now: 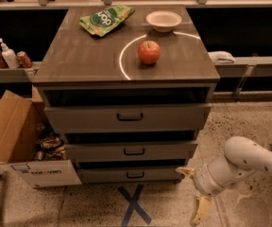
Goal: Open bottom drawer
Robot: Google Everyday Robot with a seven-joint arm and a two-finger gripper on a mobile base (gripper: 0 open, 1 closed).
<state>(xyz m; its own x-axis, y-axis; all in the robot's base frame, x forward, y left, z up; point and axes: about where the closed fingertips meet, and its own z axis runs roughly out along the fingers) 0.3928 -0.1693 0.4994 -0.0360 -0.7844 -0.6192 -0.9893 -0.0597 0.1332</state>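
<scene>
Bottom drawer (pixel 103 175), lowest and slimmest front of three, looks shut. Its black handle (pixel 135 174) sits mid-front. Gripper (pixel 192 192) hangs right of the drawer, near its right end, low by the floor, not touching it. Fingers are spread wide and hold nothing.

Step in hand, by my read: reaching for the handle. To do it well:
- swing gripper left to the handle
- set one finger above the bar, one below, and close
- pull straight out and level, no twist

Room under the drawer looks tight, so keep the lower finger off the floor.

Blue X (pixel 133 206) lies on the floor just in front of the drawer. Box (pixel 13 136) is left of the drawer. Table (pixel 79 56) above the drawer holds apple (pixel 148 52) and bowl (pixel 164 21).
</scene>
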